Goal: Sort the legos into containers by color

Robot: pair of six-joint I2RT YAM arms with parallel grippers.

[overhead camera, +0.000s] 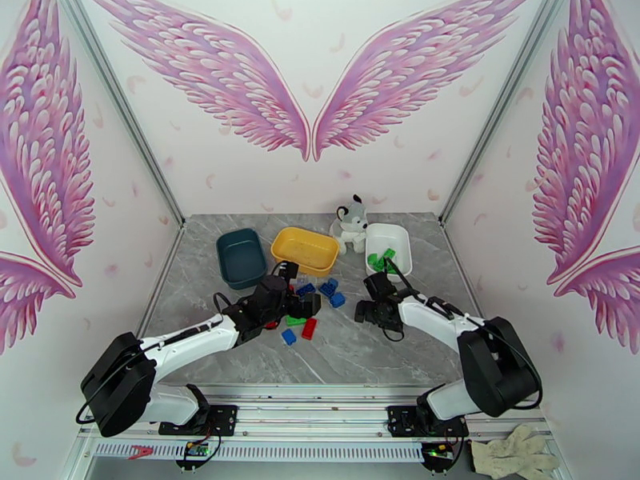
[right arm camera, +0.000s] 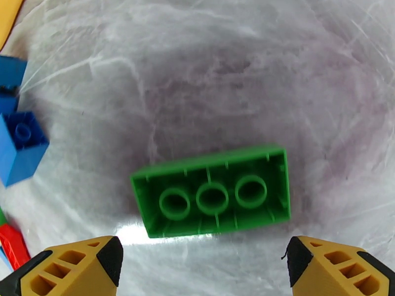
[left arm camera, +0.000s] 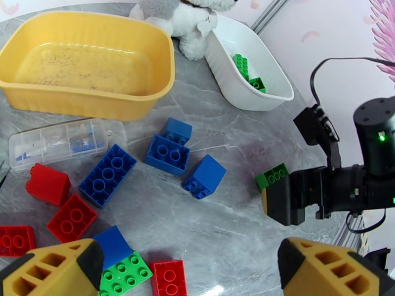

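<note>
The white tub (overhead camera: 398,235) has already been fed some green legos (overhead camera: 381,258). The right gripper (right arm camera: 202,252) is spread wide, nothing held, hung over a green brick (right arm camera: 212,196) lying hollow-side-up on the table (right arm camera: 247,70). The left gripper (left arm camera: 190,262) is wide open and empty too. The brick's likely light, stiff and slick-walled. It's best pinched squarely on two flat opposite walls, or it'll get squirted out.

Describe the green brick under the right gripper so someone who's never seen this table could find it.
Start at the white tub on the table's back right. Just in front of it the right gripper hangs open over a green brick. It lies alone on bare marble, hollow side up, apart from the mixed pile.
</note>
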